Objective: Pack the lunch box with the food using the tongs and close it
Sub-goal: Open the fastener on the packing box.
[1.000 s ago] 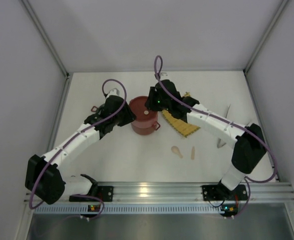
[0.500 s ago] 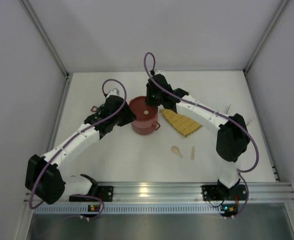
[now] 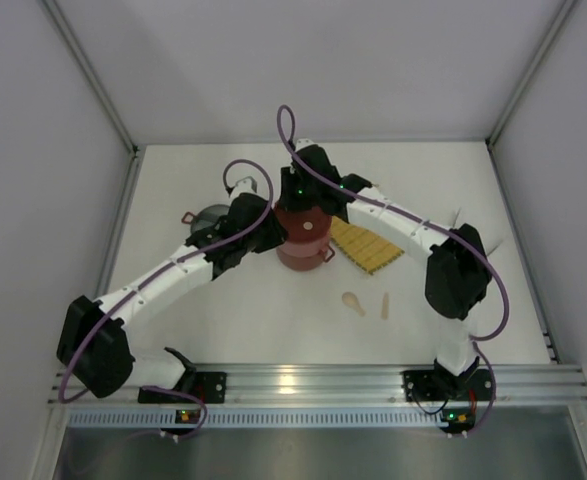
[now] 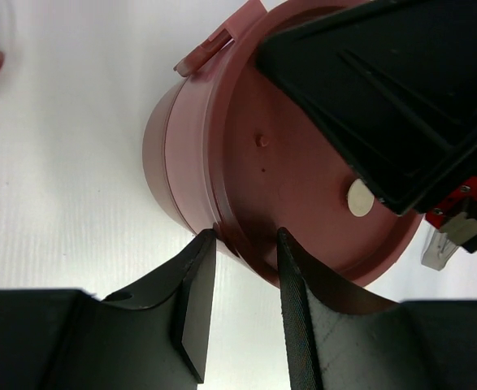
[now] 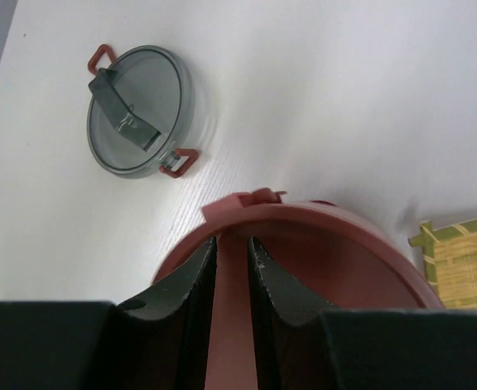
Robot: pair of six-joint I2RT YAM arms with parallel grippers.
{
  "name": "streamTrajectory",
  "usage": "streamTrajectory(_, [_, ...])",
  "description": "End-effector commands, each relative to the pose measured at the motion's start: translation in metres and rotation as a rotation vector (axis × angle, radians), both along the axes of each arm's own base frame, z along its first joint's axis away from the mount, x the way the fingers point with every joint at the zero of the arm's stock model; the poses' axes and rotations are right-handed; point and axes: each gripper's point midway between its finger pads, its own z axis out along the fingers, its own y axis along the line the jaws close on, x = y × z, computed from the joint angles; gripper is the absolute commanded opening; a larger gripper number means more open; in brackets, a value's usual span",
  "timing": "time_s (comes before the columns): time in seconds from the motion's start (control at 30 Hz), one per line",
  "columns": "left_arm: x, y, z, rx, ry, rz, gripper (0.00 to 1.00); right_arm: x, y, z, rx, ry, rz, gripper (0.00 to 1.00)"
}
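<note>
Jaws of the left gripper (image 4: 245, 244) stand narrowly apart, and their tips pinch the near rim of the lunch box (image 4: 197, 154), one finger (image 4: 196, 313) against the outer wall and the other on the flat lid (image 4: 295, 179). The right gripper (image 5: 232, 252) comes in from the far side, its jaws drawn close on a thin maroon upright part at the box's edge, just below a small tab that juts from the rim. In the left wrist view the black body of that gripper hangs over the lid and partly covers the pale dot (image 4: 358, 197) at its centre.

The round maroon box stands upright on the white table (image 3: 223, 300), near the middle and towards the back, with both arms meeting over it from either side. A seam around its wall shows one tier stacked on another.

Just to the right of the box lies a yellow woven mat (image 3: 368, 248), one corner close to the box's side handle. Nearer the arm bases, well apart from the box, a small beige spoon (image 3: 354, 301) and a short beige stick (image 3: 384, 306) lie side by side. On the left, beyond the left arm, a round grey cover (image 5: 136, 110) with red clips lies flat on the table, clear of the box.
</note>
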Motion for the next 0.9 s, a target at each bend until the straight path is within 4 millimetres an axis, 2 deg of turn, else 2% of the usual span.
streamTrajectory(0.0, [-0.028,-0.023,-0.029,0.032,0.104,-0.103,0.39,-0.005,0.009,-0.012,-0.008,0.025,0.093,0.22])
streamTrajectory(0.13, [-0.031,-0.023,-0.024,0.016,0.087,-0.088,0.38,-0.005,0.008,-0.012,-0.020,0.015,0.109,0.22])
streamTrajectory(0.27, [-0.029,-0.016,-0.021,0.041,0.071,-0.061,0.39,-0.007,-0.003,-0.006,-0.030,-0.006,0.071,0.22])
streamTrajectory(0.3, [-0.029,-0.015,-0.020,0.044,0.071,-0.058,0.39,-0.004,-0.011,0.013,-0.019,-0.054,0.036,0.22])
streamTrajectory(0.37, [-0.029,-0.013,-0.018,0.047,0.064,-0.050,0.41,-0.005,-0.019,0.029,-0.014,-0.089,0.007,0.22])
streamTrajectory(0.4, [-0.028,-0.012,-0.016,0.047,0.058,-0.046,0.42,-0.007,-0.027,0.053,0.005,-0.131,-0.013,0.23])
streamTrajectory(0.47, [-0.025,-0.010,-0.010,0.046,0.036,-0.035,0.45,-0.010,-0.035,0.073,0.024,-0.160,-0.030,0.24])
streamTrajectory(0.5, [-0.024,-0.010,-0.004,0.041,0.018,-0.033,0.47,-0.014,-0.042,0.092,0.043,-0.188,-0.045,0.24])
streamTrajectory(0.57, [-0.019,-0.009,0.008,0.041,-0.020,-0.023,0.50,-0.017,-0.053,0.106,0.053,-0.198,-0.068,0.25])
streamTrajectory(0.6, [-0.016,-0.008,0.014,0.040,-0.036,-0.018,0.50,-0.022,-0.059,0.119,0.070,-0.219,-0.077,0.26])
streamTrajectory(0.67, [-0.010,-0.006,0.028,0.045,-0.070,0.000,0.52,-0.029,-0.073,0.131,0.066,-0.227,-0.109,0.28])
streamTrajectory(0.77, [-0.007,-0.004,0.039,0.053,-0.087,0.009,0.53,-0.038,-0.091,0.132,0.039,-0.207,-0.151,0.31])
streamTrajectory(0.8, [-0.005,-0.004,0.046,0.051,-0.101,0.012,0.53,-0.047,-0.100,0.130,0.021,-0.190,-0.162,0.32])
streamTrajectory(0.83, [-0.003,-0.001,0.052,0.053,-0.120,0.027,0.54,-0.054,-0.105,0.115,0.005,-0.154,-0.168,0.33])
streamTrajectory(0.87, [0.000,0.004,0.058,0.059,-0.143,0.055,0.56,-0.063,-0.111,0.116,0.018,-0.148,-0.167,0.33])
